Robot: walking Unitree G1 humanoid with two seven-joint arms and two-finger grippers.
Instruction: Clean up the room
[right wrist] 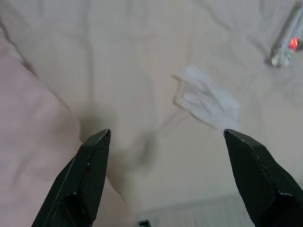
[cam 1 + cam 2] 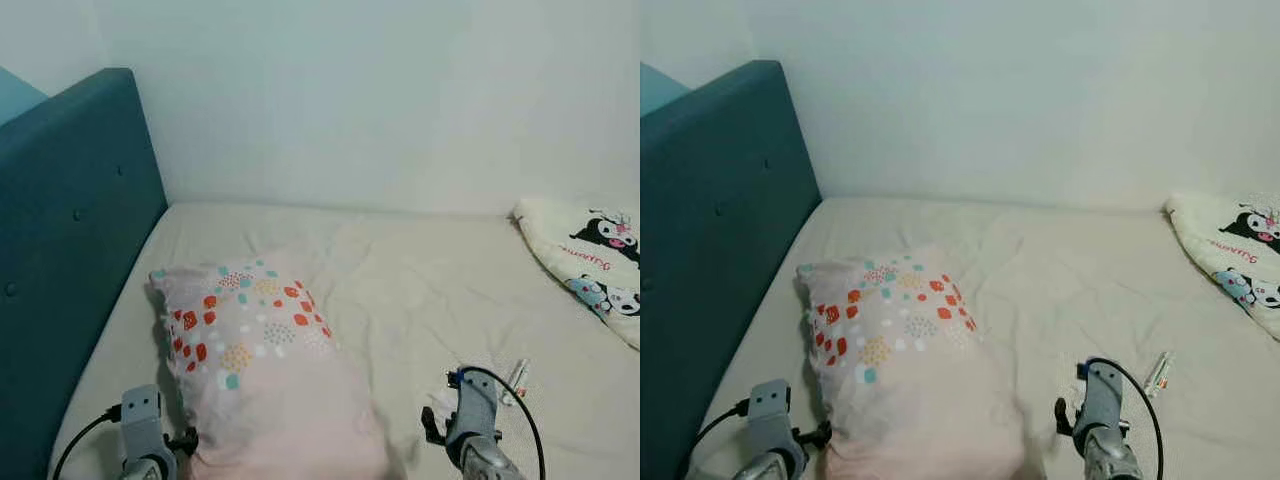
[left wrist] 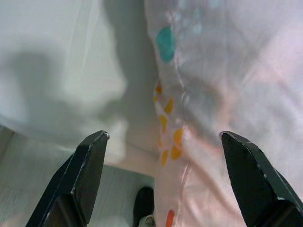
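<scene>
A pale pink pillow with coloured dots lies on the bed's left half, close to the teal headboard. My left gripper is open, hovering at the pillow's near left edge. My right gripper is open above the cream sheet, to the right of the pillow. A thin clear wrapper lies on the sheet just ahead of the right gripper. A small clear tube with a red mark rests farther right.
A folded white blanket with black-and-white cartoon figures lies at the bed's right side. A white wall runs along the far edge of the bed. The floor and the mattress edge appear below my left gripper.
</scene>
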